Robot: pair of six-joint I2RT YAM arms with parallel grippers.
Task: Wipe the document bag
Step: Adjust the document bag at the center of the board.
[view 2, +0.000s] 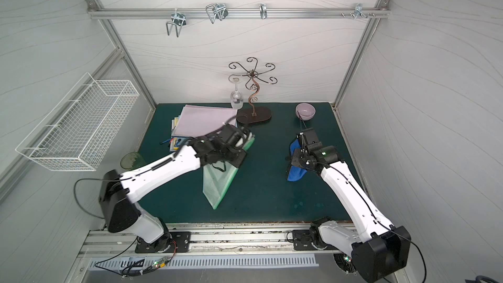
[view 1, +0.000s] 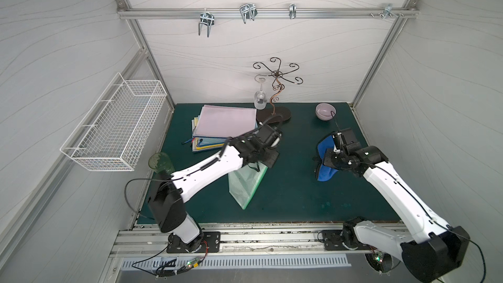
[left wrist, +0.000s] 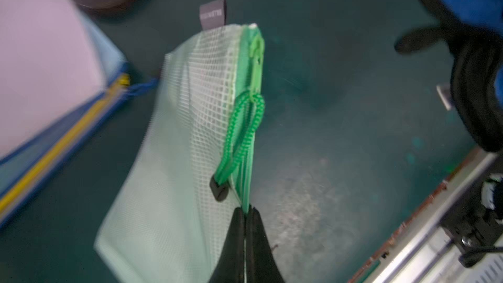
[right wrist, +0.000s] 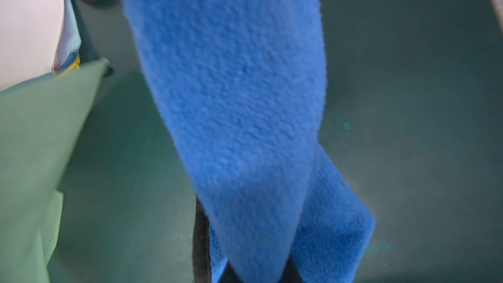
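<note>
The document bag (view 1: 245,186) (view 2: 216,183) is a pale green, see-through mesh pouch with a green zipper. It is lifted by its zipper edge and slants down toward the front of the dark green mat (view 1: 294,200). My left gripper (left wrist: 246,209) is shut on that zipper edge, just past the green pull cord (left wrist: 239,137). To the right, my right gripper (right wrist: 258,270) is shut on a blue cloth (right wrist: 231,91) (view 1: 325,171), which hangs from it above the mat. The cloth and the bag (right wrist: 35,145) are apart.
A stack of folders with a pink one on top (view 1: 226,121) lies at the back left. A scrolled metal stand (view 1: 275,114) with a hanging wine glass (view 1: 260,100) and a lilac bowl (view 1: 325,111) stand at the back. A green cup (view 1: 160,161) and a wire basket (view 1: 114,126) are on the left.
</note>
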